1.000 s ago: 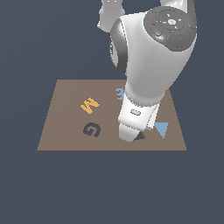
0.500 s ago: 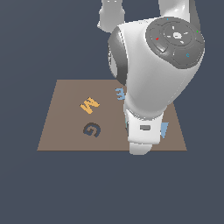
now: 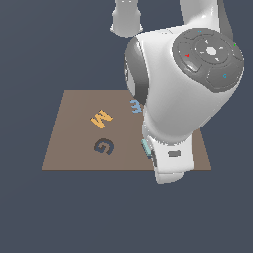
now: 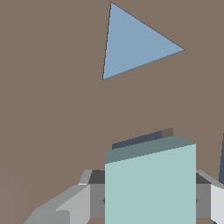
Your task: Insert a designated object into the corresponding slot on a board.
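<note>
Matt pale mint cube [image 4: 150,188], flat-faced

Matt, smooth pale teal cube [image 4: 150,188] between grey plastic-looking gripper [image 4: 148,199] fingers; beyond, flat brown matt board [image 4: 52,87]; glossy white arm shell [image 3: 178,99].

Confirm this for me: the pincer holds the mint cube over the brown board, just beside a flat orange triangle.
One thing is off: the triangle is blue, not orange, as the wrist view shows; on this board only the M is orange. The rest stands: the pincer holds the mint cube over the brown board, near that triangle.
</note>
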### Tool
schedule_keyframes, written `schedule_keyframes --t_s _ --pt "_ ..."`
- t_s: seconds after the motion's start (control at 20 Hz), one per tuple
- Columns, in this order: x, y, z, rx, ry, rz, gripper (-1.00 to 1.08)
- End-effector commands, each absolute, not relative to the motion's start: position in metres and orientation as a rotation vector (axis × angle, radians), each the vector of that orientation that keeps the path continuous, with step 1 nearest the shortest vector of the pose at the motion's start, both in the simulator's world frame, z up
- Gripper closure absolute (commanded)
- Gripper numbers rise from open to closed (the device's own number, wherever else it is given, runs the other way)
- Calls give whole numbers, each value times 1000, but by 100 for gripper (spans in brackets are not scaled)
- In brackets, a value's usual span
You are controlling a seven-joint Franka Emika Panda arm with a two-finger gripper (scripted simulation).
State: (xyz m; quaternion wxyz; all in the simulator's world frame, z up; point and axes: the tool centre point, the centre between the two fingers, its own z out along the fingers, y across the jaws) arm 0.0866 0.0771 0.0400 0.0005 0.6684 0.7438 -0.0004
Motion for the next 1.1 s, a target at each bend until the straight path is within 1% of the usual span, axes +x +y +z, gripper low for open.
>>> schedule_keyframes --t_s 0.0,0.65,0.95,1.0,1.05 --pt "90 78 40 2063 2368 -1 108" --pt "91 80 40 2035 2392 -2 108" --pt "91 80 30 2036 2390 -1 108" --pt "91 80 30 2036 2390 -1 -92" --pt "91 80 30 2036 2390 -1 -92"
